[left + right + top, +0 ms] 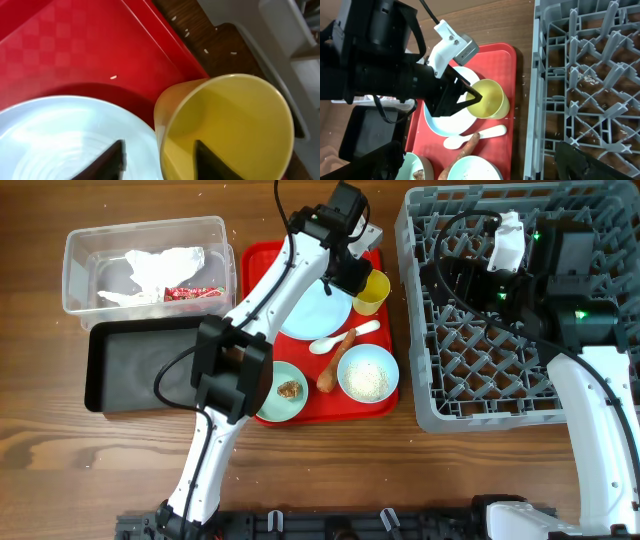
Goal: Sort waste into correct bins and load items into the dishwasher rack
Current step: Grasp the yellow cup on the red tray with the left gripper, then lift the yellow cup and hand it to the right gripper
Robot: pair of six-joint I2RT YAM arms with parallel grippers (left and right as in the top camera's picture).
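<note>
Yellow cup, one only, stands upright, mouth up, at the far right corner of the red tray, just beside the single pale blue plate. The left gripper has its jaws apart astride the cup's rim, one finger inside and one over the plate.

Two bowls sit along the tray's near side. The left bowl holds a brown scrap; the right bowl holds rice.

One white spoon lies left to right, handle toward the rack. One carrot stick runs near to far.

Two tubs lie by the left edge. The clear tub holds a napkin and a wrapper; the black tub is just nearer.

The right gripper hangs over the rack, its jaws wide apart.
</note>
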